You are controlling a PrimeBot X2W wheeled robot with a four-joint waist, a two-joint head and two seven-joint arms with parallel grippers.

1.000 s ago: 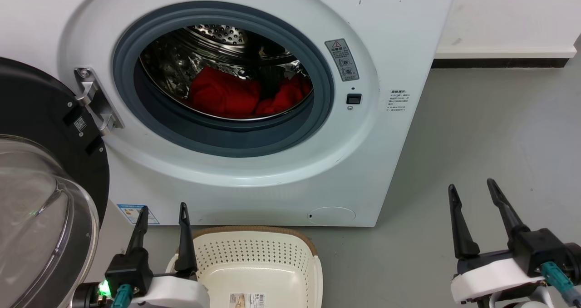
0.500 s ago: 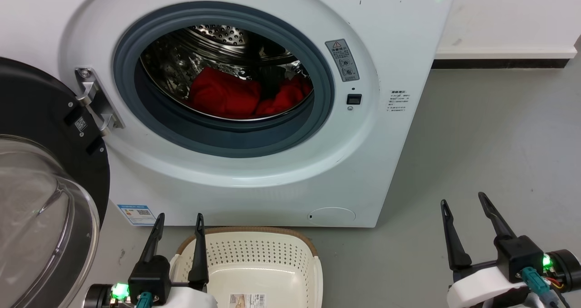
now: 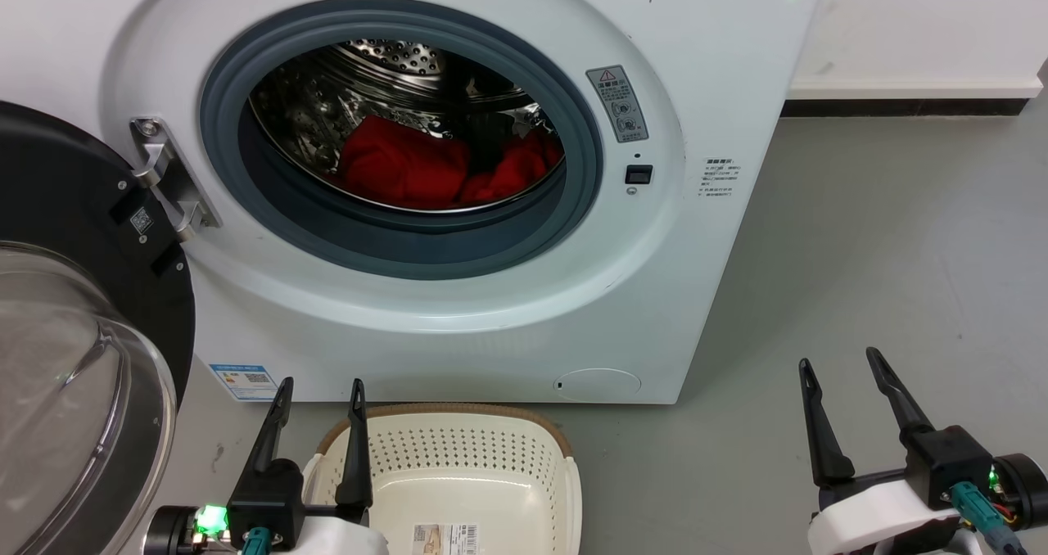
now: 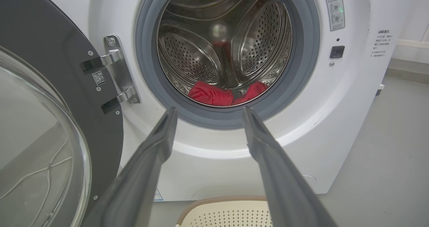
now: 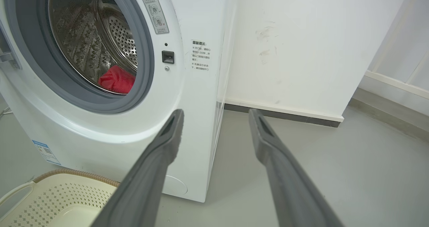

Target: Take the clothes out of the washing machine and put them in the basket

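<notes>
Red clothes (image 3: 434, 166): two bundles low in the steel drum (image 3: 393, 56) of the washing machine (image 3: 508, 318), whose door (image 3: 65, 195) stands open at my left. Cream basket (image 3: 458, 448): on the grey floor (image 3: 860, 236) just before the machine, paper label (image 3: 446, 536) on its bottom. I log my left gripper (image 3: 321, 385) by the basket's left rim and my right gripper (image 3: 838, 360) over floor well to the right, both with fingers spread apart.
</notes>
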